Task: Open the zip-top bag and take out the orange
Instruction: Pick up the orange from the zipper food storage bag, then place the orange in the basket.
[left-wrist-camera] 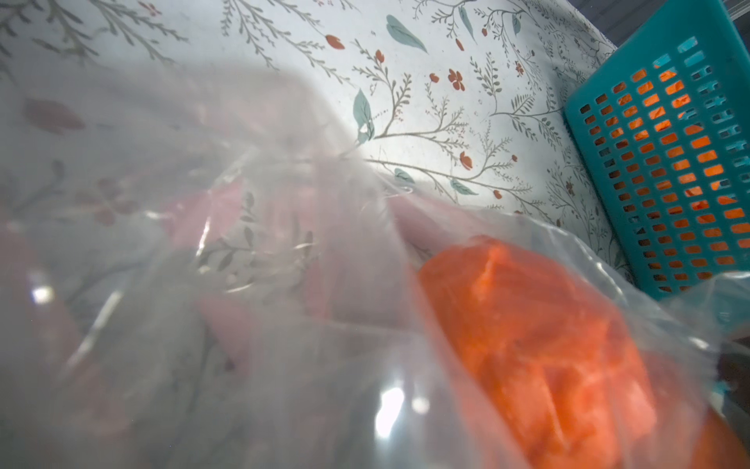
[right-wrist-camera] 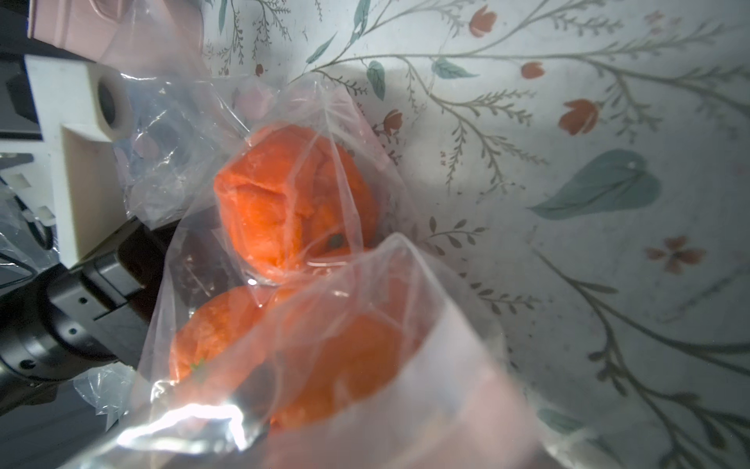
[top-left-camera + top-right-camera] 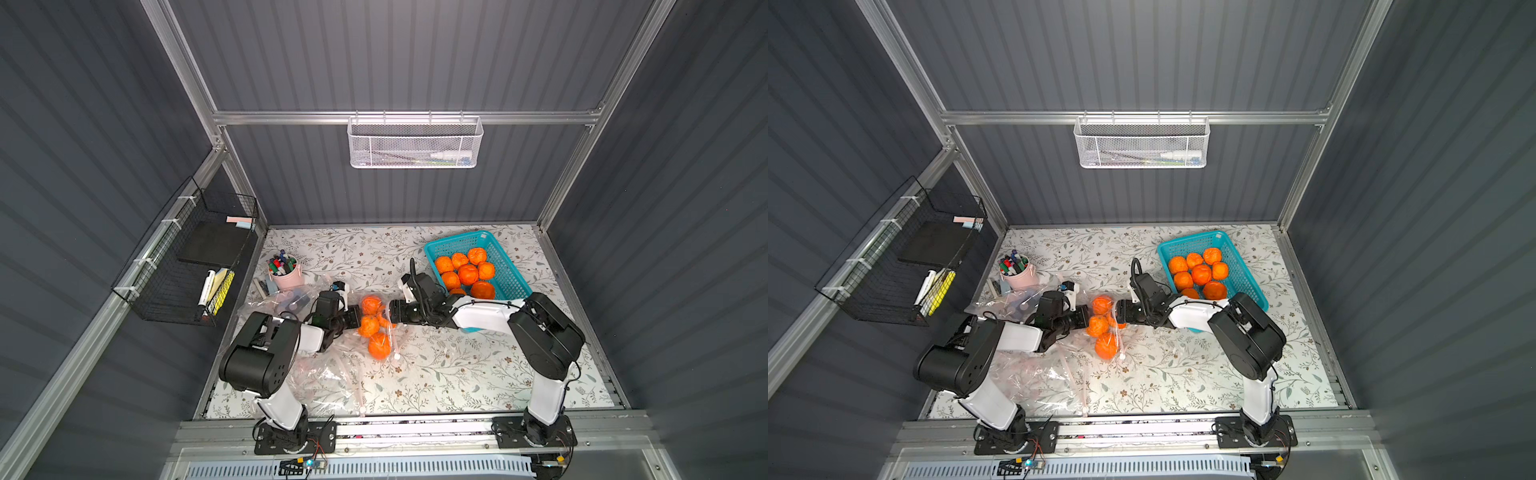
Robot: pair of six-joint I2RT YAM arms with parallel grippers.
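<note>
A clear zip-top bag (image 3: 388,332) (image 3: 1115,336) with several oranges (image 3: 370,305) (image 3: 1098,325) in it lies between my two grippers at mid-table. My left gripper (image 3: 356,318) (image 3: 1086,320) is at the bag's left edge, shut on the plastic. The bag (image 1: 243,284) drapes over the left wrist view and hides the jaws; an orange (image 1: 539,357) shows through it. My right gripper (image 3: 390,318) (image 3: 1119,318) meets the bag from the right. In the right wrist view the bag (image 2: 406,325) covers the jaws, with oranges (image 2: 292,203) just beyond; whether they grip anything is hidden.
A teal basket (image 3: 455,240) (image 1: 669,162) holding several oranges stands behind the right arm. A pink cup of markers (image 3: 284,270) is at the back left. More clear bags lie under and in front of the left arm (image 3: 324,374). Wire racks hang on the walls.
</note>
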